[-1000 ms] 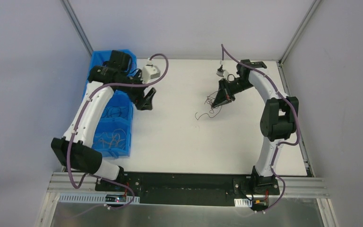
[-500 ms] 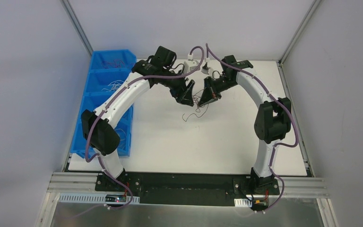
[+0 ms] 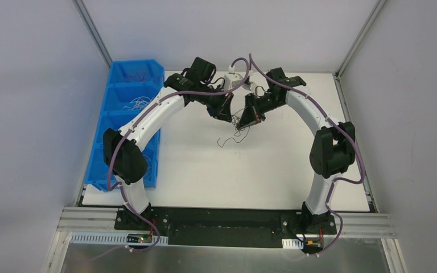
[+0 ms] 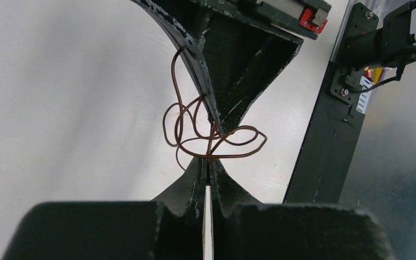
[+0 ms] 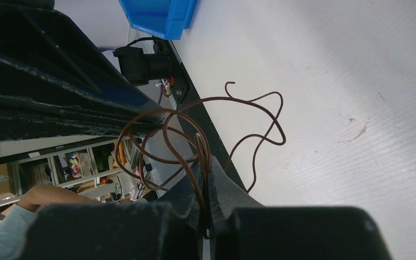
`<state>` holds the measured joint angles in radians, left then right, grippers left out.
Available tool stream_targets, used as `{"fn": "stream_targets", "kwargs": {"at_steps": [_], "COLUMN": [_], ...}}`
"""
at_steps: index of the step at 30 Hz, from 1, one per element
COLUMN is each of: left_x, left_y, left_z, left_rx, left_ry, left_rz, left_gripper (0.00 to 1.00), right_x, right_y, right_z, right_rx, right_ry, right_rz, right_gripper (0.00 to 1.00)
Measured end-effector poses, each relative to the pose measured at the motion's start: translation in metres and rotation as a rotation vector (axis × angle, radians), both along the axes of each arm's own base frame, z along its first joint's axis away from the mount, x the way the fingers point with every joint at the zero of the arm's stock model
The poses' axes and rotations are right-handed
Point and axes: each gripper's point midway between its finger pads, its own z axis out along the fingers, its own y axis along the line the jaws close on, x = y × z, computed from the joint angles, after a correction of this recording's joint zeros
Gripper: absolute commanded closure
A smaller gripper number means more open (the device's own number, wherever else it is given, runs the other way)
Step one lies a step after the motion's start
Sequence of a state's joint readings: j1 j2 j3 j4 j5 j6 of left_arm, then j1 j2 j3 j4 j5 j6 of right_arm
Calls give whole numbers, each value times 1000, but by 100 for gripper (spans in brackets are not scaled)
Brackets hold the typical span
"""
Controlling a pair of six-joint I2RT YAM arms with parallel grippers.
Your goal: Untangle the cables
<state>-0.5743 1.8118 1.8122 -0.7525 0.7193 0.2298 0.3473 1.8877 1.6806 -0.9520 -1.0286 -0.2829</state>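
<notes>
Cables [image 4: 211,142] clamped: left hand [image 4: 208,164], right hand [image 5: 206,168].

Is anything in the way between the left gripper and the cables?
Nothing visible. The left gripper is shut on the cables, tip to tip with the right gripper, which pinches the same bunch.

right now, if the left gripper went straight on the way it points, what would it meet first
Most likely the right gripper: its shut tips sit just beyond the cables pinched by the left gripper, though depth is unclear.
</notes>
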Motion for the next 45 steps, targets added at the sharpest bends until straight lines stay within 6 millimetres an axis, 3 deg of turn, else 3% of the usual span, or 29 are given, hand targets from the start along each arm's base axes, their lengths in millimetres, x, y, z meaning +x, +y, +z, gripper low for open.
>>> {"fn": "stream_targets", "kwargs": {"at_steps": [5, 7, 14, 18, 21, 26, 28, 29, 31, 32, 33, 36, 39, 42, 45], "left_x": [3, 6, 28, 23, 27, 55, 56, 55, 51, 48, 45, 30, 21, 11, 6], "left_y": [18, 38, 144, 159, 184, 294, 308, 304, 279, 262, 248, 188, 133, 82, 45], "left_z": [-3, -3, 18, 24, 22, 25, 28, 29, 31, 32, 34, 44, 55, 58, 51], "left_rx": [-4, 0, -5, -20, -19, 59, 67, 65, 48, 33, 23, -42, -112, -168, -191], "left_ry": [13, 20, -57, -58, -32, -72, -90, -91, -89, -88, -89, -48, -28, 16, 76], "left_rz": [41, 86, 306, 308, 368, 679, 710, 698, 626, 577, 533, 388, 279, 208, 172], "left_gripper": [100, 100, 100, 100, 100, 100, 100, 100, 58, 44, 40, 33, 20, 21, 24], "right_x": [-2, -2, 9, 10, 13, 33, 38, 38, 37, 37, 37, 39, 42, 48, 52], "right_y": [-1, -8, -42, -41, -44, -89, -101, -102, -96, -90, -82, -54, -29, -9, 6], "right_z": [-2, -3, -6, 0, 3, -19, -25, -26, -23, -20, -16, -5, 1, 3, 8], "right_rx": [-4, -12, -17, 11, 19, -78, -93, -94, -93, -89, -83, -62, -45, -37, -25], "right_ry": [11, 19, 44, 29, 18, 65, 86, 91, 90, 85, 76, 45, 15, -31, -54], "right_rz": [0, -4, -60, -47, -43, -130, -158, -161, -150, -141, -130, -103, -99, -118, -153], "right_gripper": [95, 97, 100, 100, 100, 100, 100, 100, 100, 100, 100, 100, 100, 100, 100]}}
